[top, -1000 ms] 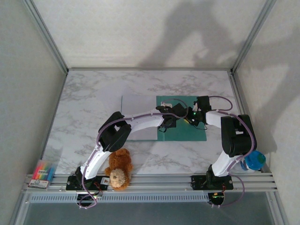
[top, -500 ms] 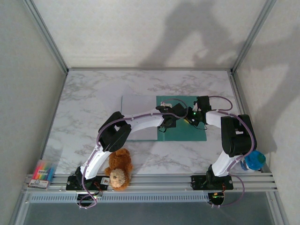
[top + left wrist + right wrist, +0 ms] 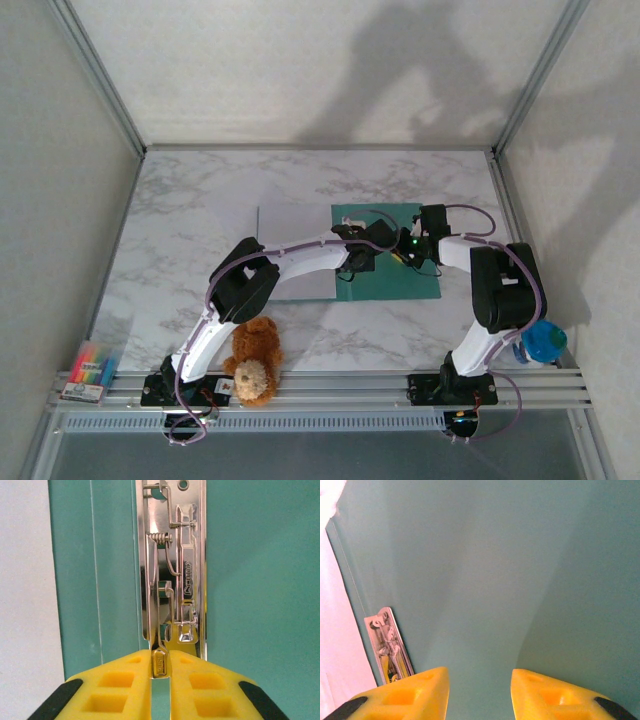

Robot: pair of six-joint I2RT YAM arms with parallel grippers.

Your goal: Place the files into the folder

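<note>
The folder [image 3: 400, 278] lies open on the marble table, its teal inside facing up. A shiny metal clip [image 3: 175, 570] runs along its spine. My left gripper [image 3: 160, 680] is shut on the clip's small lever tab [image 3: 160, 662], which is pinched between the yellow fingers. In the top view the left gripper [image 3: 362, 258] sits over the folder's spine. The files [image 3: 293, 250], a flat white sheet, lie just left of the spine. My right gripper [image 3: 480, 692] hovers open over bare teal, with nothing between its fingers. It stands close to the right of the left one [image 3: 405, 255].
A brown teddy bear [image 3: 253, 362] sits by the left arm's base. A pack of coloured markers [image 3: 90, 370] lies at the near left corner. A blue round object [image 3: 543, 343] is near the right arm. Metal frame posts and grey walls enclose the table.
The left gripper's jaws have closed a little further on the clip's lever. Both arms stay where they were, and the folder and sheet have not shifted.
</note>
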